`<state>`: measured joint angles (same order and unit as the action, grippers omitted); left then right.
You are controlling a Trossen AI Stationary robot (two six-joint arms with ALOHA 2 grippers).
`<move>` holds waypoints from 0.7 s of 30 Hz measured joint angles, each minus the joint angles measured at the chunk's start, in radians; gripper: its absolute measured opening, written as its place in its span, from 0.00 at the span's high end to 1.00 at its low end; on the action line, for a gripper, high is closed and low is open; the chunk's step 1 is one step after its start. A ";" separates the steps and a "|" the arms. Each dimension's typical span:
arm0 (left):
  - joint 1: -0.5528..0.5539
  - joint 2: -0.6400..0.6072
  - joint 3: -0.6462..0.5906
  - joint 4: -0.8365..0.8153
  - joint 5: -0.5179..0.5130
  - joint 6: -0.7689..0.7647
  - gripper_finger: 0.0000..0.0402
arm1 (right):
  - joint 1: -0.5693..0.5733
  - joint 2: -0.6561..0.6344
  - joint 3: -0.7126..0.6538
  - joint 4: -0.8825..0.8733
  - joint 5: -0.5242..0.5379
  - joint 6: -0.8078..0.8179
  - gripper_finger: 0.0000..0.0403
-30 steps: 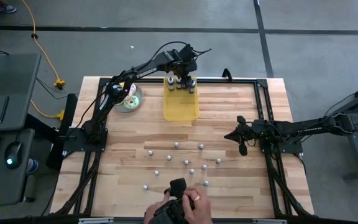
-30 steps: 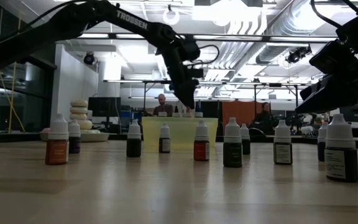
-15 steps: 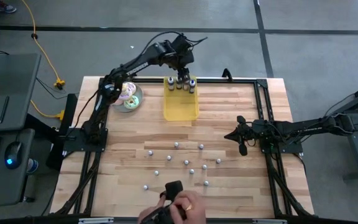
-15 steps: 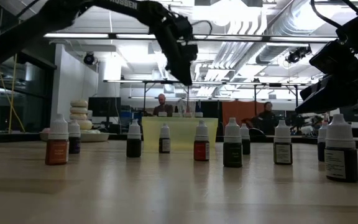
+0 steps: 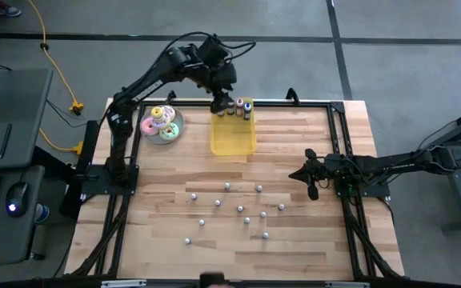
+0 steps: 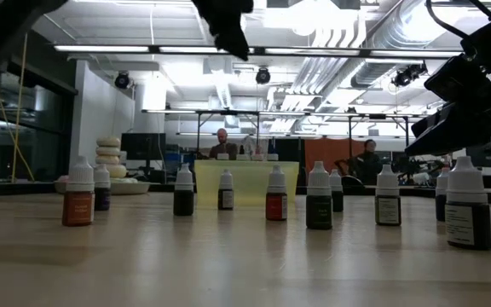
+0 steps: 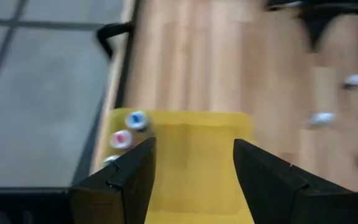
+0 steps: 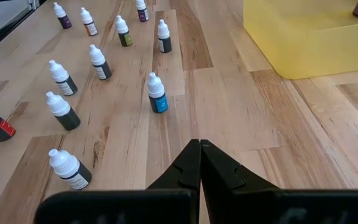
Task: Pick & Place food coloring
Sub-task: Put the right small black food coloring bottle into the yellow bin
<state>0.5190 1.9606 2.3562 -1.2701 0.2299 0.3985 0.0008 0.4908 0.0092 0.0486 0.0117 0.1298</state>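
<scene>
Eleven food coloring bottles [image 5: 240,209] upright, caps up, scattered mid-table

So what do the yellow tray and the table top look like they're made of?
The yellow tray looks like plastic: uniform matte colour, smooth moulded walls with rounded corners, slightly see-through in the low view. It could be silicone; the pictures leave that open. The table top looks like wood, butcher-block style: parallel light strips with visible grain and a low satin sheen.
</scene>
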 joint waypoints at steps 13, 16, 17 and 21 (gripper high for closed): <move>-0.242 -0.056 0.000 -0.156 0.016 -0.011 0.48 | 0.000 0.000 0.000 0.000 0.000 0.000 1.00; -0.320 -0.048 0.000 -0.152 0.014 -0.030 0.48 | 0.000 0.000 0.000 0.000 0.000 0.000 1.00; -0.345 -0.040 0.000 -0.147 0.014 -0.037 0.49 | 0.000 0.000 0.000 0.000 0.000 0.000 1.00; -0.434 0.014 -0.002 -0.108 0.015 -0.058 0.49 | 0.000 0.000 0.000 0.000 0.000 0.000 1.00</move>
<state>0.0851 1.9746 2.3545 -1.3783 0.2446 0.3403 0.0006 0.4906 0.0093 0.0486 0.0116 0.1298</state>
